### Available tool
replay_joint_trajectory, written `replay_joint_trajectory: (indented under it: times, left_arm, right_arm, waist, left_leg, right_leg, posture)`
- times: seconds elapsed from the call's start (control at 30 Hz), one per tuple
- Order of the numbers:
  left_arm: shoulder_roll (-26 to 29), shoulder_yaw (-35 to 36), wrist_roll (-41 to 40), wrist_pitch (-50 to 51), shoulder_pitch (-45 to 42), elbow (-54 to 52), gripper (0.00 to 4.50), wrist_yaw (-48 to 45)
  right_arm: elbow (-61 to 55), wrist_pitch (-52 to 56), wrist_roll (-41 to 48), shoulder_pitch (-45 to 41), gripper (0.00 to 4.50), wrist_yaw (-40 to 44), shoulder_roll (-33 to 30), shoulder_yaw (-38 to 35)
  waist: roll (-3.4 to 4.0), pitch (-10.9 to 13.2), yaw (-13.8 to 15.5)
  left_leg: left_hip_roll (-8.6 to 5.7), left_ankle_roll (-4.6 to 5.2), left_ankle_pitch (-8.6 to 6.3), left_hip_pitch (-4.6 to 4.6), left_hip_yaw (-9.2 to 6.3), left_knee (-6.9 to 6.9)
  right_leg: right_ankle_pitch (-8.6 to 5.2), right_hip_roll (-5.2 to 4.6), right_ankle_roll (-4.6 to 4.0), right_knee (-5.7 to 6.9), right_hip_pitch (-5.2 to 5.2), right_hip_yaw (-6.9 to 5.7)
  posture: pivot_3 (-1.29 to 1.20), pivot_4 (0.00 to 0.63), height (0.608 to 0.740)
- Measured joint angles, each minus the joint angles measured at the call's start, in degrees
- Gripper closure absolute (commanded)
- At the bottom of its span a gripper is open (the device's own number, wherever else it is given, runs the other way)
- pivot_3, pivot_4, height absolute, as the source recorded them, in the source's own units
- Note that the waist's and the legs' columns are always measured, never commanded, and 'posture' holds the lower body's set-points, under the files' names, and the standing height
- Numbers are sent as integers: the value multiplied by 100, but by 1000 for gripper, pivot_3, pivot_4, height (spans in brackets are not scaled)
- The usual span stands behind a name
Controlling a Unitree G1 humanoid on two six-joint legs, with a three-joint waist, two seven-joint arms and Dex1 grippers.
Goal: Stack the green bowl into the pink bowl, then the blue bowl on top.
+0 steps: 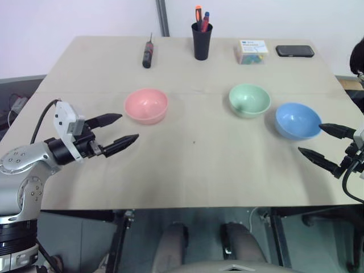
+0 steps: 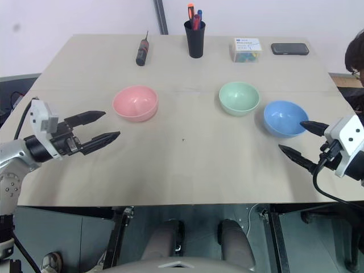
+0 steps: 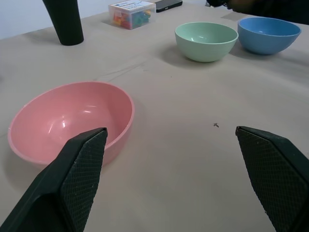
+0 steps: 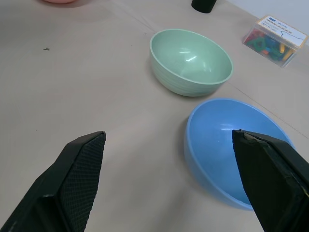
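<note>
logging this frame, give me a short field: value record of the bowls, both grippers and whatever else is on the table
pink bowl: upright, empty, table's left half
green bowl: upright, empty, right of centre
blue bowl: upright, empty, right of the green bowl, apart from it
stacking: not begun
left gripper: open, empty, near the pink bowl
right gripper: open, empty, beside the blue bowl
far edge: screwdriver, pen cup, small box, phone

A big table [image 1: 187, 170] with a plain light-brown top stands in front of a white wall [image 1: 74, 20]. A thin line runs across the table top from side to side. A grey pole [image 1: 163, 17] goes up the wall behind the table. Under the front edge you can see dark metal table legs [image 1: 119, 242] and a grey floor [image 1: 74, 239].
</note>
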Motion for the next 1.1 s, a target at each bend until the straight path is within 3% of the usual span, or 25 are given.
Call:
replay_joint_trajectory:
  times: [0.47,0.6,0.77,0.87,1.07,1.1]
  left_arm:
    - [-226,-220,-107,170,-296,-137,0,91]
    - [-333,-481,528,122,-449,-350,0,811]
    - [121,-1726,2058,318,-1223,-458,0,1522]
    - [428,-2561,2985,294,-2025,-259,0,1442]
    - [393,-3934,4144,355,-3001,402,0,864]
    - [332,-4072,4266,382,-3134,516,245,802]
  right_arm:
    - [-145,213,-330,-536,101,-444,-2,519]
    - [-211,-12,-305,-906,101,-358,111,915]
    - [-643,-32,-68,-1306,101,-284,654,1839]
    - [-735,-108,-224,-1455,101,-376,846,2287]
    - [-739,-226,-426,-1515,101,-422,972,2601]
    - [-742,-245,-435,-1510,10,-438,978,2603]
  waist:
    - [0,0,-9]
    - [-1,-1,1]
    - [-8,1,14]
    - [-8,1,18]
    - [-7,2,9]
    - [-7,2,10]
  left_leg:
    - [0,0,0,2,1,2]
    - [-1,0,0,1,-4,2]
    - [-2,-1,1,-5,-12,3]
    - [-5,-1,1,-6,-9,3]
    - [-4,-1,1,-12,-8,3]
    - [-4,0,1,-13,-11,3]
  right_leg:
    - [1,0,0,2,0,2]
    - [1,1,1,3,2,-1]
    - [1,3,0,3,1,-9]
    - [1,3,0,0,1,-7]
    - [1,6,0,1,-6,-6]
    - [1,7,0,1,-6,-7]
  posture:
    - [0,150,740]
    - [0,150,740]
    - [0,150,740]
    - [0,150,740]
    - [0,150,740]
    - [0,150,740]
